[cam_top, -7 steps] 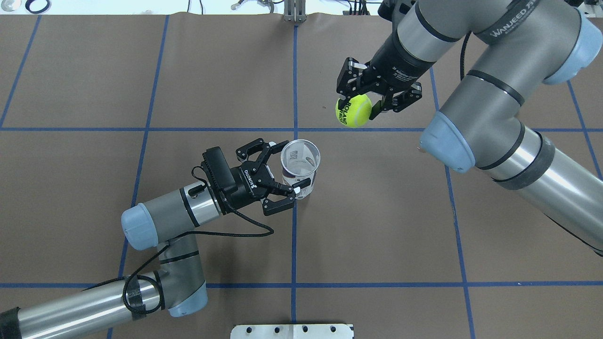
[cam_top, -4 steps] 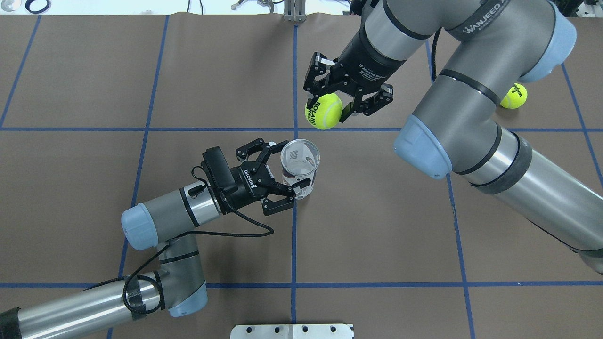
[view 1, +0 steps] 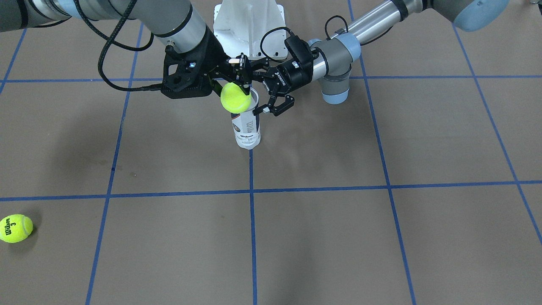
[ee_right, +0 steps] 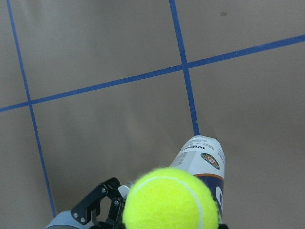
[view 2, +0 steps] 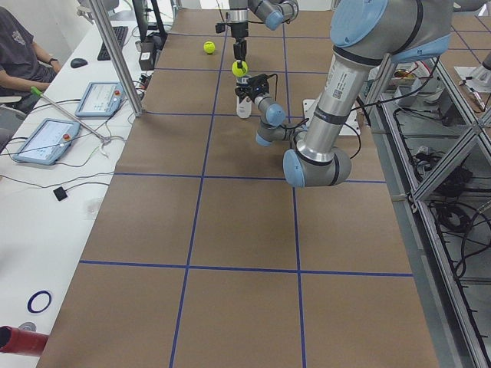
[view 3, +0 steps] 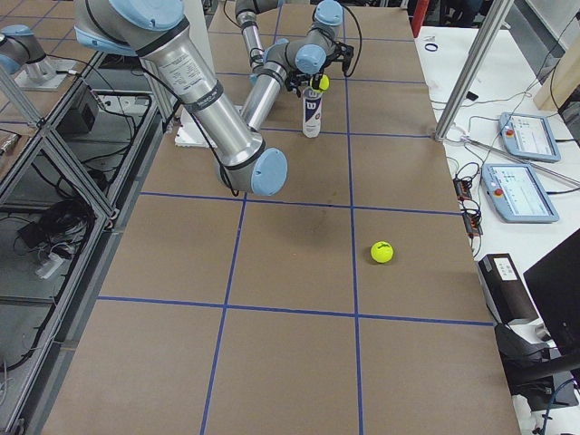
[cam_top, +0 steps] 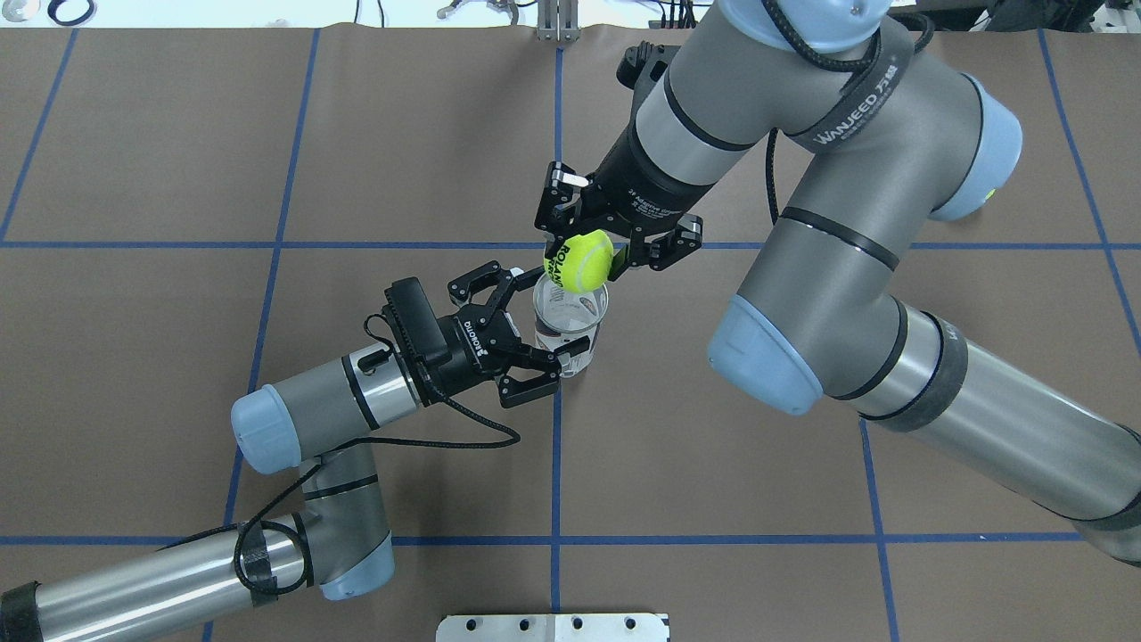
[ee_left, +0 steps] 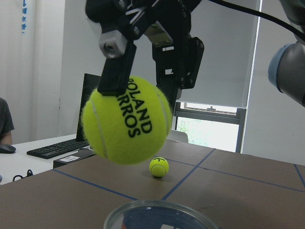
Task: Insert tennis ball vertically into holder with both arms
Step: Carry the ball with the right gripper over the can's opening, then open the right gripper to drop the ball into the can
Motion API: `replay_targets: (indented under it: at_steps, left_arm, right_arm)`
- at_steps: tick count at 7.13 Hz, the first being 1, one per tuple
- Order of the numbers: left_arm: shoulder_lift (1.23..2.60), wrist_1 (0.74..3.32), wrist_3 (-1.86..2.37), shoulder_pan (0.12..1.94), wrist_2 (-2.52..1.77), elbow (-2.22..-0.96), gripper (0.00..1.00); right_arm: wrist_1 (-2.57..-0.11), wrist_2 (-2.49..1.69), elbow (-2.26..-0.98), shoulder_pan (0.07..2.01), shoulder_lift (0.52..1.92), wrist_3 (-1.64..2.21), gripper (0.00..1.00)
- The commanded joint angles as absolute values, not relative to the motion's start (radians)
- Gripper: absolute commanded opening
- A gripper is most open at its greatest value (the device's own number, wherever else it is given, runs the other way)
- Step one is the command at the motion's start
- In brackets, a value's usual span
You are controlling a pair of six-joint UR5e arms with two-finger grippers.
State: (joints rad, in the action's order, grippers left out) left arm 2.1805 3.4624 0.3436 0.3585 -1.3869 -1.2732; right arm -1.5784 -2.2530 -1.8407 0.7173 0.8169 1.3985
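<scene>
R gripper (cam_top: 584, 256) fingers clamped on yellow felt tennis ball (cam_top: 578, 261), off-centre above clear plastic cylindrical can (cam_top: 570, 325). L gripper (cam_top: 554, 316) fingers open around can. Judged insertion approach; next needs centring, then vertical descent.

A yellow tennis ball (ee_left: 126, 121) printed with black "ROLAND GARROS" lettering hangs in the black right gripper (ee_left: 145, 71), which comes down from the top of the frame with one finger (ee_left: 116, 71) pressed on the ball's upper left and another behind its upper right. The ball sits above and slightly left of the round rim of the clear can (ee_left: 159, 214) at the bottom edge, not touching it. Farther back, a second tennis ball (ee_left: 158, 167) rests on the brown table (ee_left: 238, 191) beside crossing blue tape lines (ee_left: 186, 180), with a keyboard (ee_left: 50, 149) on a white desk at left.
</scene>
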Motion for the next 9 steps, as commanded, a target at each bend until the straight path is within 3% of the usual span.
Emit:
replay_targets:
  at_steps: [1,2,3,4,9]
  left_arm:
    - [2.183,3.462,0.344,0.359,-1.387,-1.273,1.00]
    - [2.184,3.462,0.344,0.359,-1.387,-1.273,1.00]
    - [2.184,3.462,0.344,0.359,-1.387,-1.273,1.00]
    - [2.184,3.462,0.345,0.359,-1.385,-1.273,1.00]
    - [2.184,3.462,0.345,0.359,-1.384,-1.273,1.00]
  right_arm:
    - [-1.578,-2.243,-1.848,0.707,0.824,1.402,0.00]
    - [-1.578,-2.243,-1.850,0.707,0.824,1.402,0.11]
    - [-1.578,-2.237,-1.851,0.701,0.830,1.402,0.73]
    - [-1.578,-2.189,-1.864,0.680,0.836,1.402,0.99]
    - [-1.578,-2.163,-1.893,0.670,0.850,1.402,0.99]
